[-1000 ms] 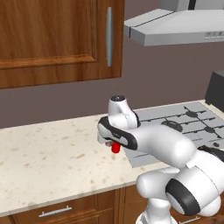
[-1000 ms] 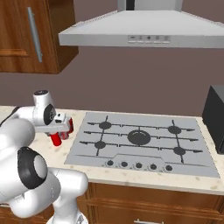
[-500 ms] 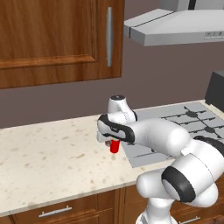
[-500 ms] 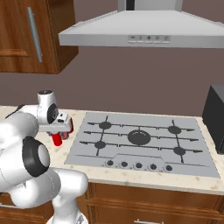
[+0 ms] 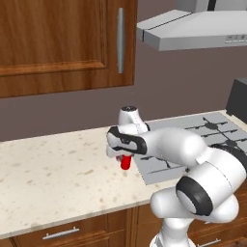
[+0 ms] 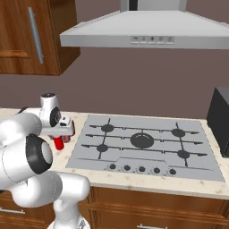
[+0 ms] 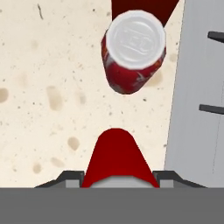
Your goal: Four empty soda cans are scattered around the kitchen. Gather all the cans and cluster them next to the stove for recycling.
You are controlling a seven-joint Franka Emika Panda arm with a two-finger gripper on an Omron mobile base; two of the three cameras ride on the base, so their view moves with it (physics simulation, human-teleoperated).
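My gripper [image 7: 118, 176] is shut on a red soda can [image 7: 116, 157], which it holds upright just over the speckled counter, close to the left edge of the stove [image 7: 197, 109]. Just beyond it a second soda can [image 7: 133, 52] stands upright with its silvery top showing, and more red [image 7: 144, 6] shows behind that one. From the left base, the held can [image 5: 126, 162] hangs under the gripper [image 5: 124, 155], left of the stove [image 5: 202, 140]. The right base view shows the gripper [image 6: 60, 136] and red cans [image 6: 58, 143] beside the stove [image 6: 143, 143].
The beige counter [image 5: 53, 169] stretches left of the cans. A dark appliance [image 6: 221, 120] stands right of the stove. A grey range hood [image 6: 147, 33] hangs above, and a wooden wall cabinet [image 5: 58, 43] is at upper left.
The gripper has sunk slightly toward the counter with the can still in it, and the arm's elbow has shifted. The standing cans have not moved.
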